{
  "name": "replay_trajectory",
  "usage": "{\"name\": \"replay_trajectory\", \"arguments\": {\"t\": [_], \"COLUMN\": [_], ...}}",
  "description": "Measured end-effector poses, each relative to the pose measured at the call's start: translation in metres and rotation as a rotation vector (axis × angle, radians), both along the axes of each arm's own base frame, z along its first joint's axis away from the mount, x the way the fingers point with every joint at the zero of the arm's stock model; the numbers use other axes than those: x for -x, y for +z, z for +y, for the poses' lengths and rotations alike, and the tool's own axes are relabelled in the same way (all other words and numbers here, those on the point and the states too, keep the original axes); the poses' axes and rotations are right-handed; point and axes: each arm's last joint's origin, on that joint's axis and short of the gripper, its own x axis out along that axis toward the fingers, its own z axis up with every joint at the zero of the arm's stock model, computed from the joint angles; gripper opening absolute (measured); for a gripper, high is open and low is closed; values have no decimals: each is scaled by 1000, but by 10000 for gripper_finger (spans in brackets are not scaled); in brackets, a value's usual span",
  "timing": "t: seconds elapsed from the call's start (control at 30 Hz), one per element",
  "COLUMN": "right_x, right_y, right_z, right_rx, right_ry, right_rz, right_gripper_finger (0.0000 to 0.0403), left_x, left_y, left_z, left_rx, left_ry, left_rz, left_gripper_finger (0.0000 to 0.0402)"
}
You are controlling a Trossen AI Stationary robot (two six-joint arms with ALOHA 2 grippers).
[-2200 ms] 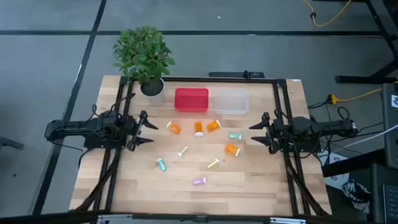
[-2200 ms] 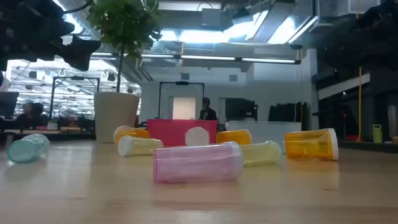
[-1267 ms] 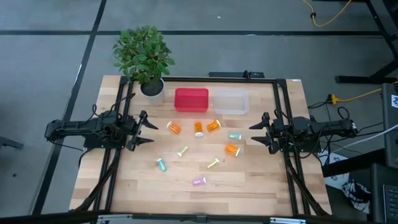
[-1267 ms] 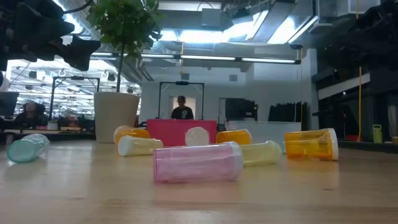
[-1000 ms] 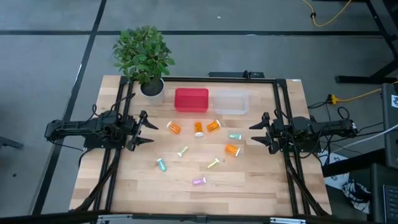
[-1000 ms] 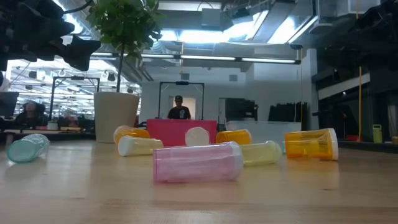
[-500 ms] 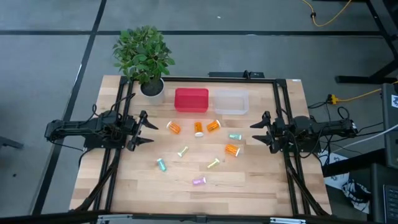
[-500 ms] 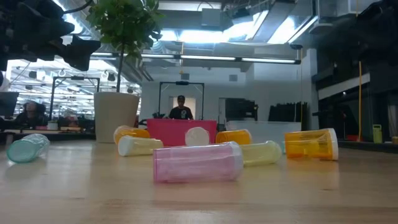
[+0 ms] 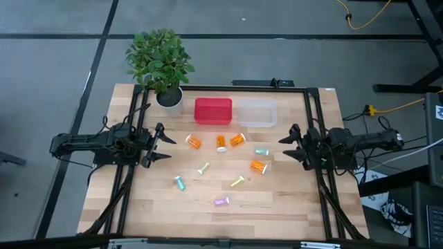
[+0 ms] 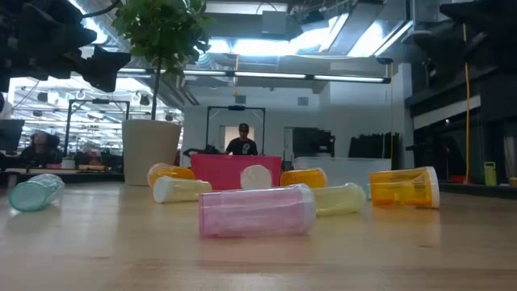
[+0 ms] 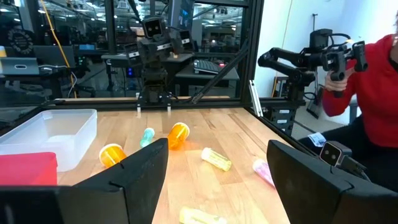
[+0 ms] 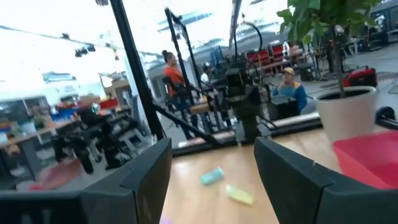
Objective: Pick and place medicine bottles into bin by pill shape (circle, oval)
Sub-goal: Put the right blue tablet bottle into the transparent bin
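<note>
Bottles lay loose on their sides ahead of the wide, empty right jaws, so a nudge risked rolling them; left jaws also wide.

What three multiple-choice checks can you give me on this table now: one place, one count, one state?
1. Where does the red bin stand relative to the clear bin?
A. Inside it.
B. Beside it, on the plant's side.
C. Across the table from it.
2. How many orange bottles lie on the table?
A. Two.
B. Six.
C. Four.
3. How are the left gripper and the right gripper?
A. Both open, holding nothing.
B. Left shut on a bottle.
C. Right shut on a bottle.
Answers: 1 B, the bins sit side by side; 2 C, the high view shows four; 3 A, both spread, every bottle on the table.
</note>
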Motion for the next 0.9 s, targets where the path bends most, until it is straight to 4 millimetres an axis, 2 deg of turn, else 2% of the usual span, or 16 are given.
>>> {"name": "replay_trajectory", "arguments": {"t": [0.13, 0.23, 0.47, 0.6, 0.73, 0.9], "right_x": [-7, -17, -37, -32, -22, -13], "right_y": [29, 54, 101, 129, 150, 156], "right_z": [1, 2, 2, 0, -1, -5], "right_rx": [-10, 45, 89, 83, 102, 155], "right_ry": [4, -6, -57, -84, -83, -158], "right_rz": [11, 60, 419, 564, 594, 637], "right_gripper_finger": [233, 233, 233, 233, 233, 233], "left_x": [0, 0, 1, 3, 5, 7], "left_y": [0, 0, 11, 21, 27, 32], "left_z": [0, 0, 0, 0, 0, 1], "left_rx": [-18, -109, -213, -221, -225, -239], "left_ry": [5, 11, 26, 36, 42, 94], "left_rz": [-4, -27, -160, -264, -328, -384], "left_gripper_finger": [267, 267, 267, 267, 267, 267]}}
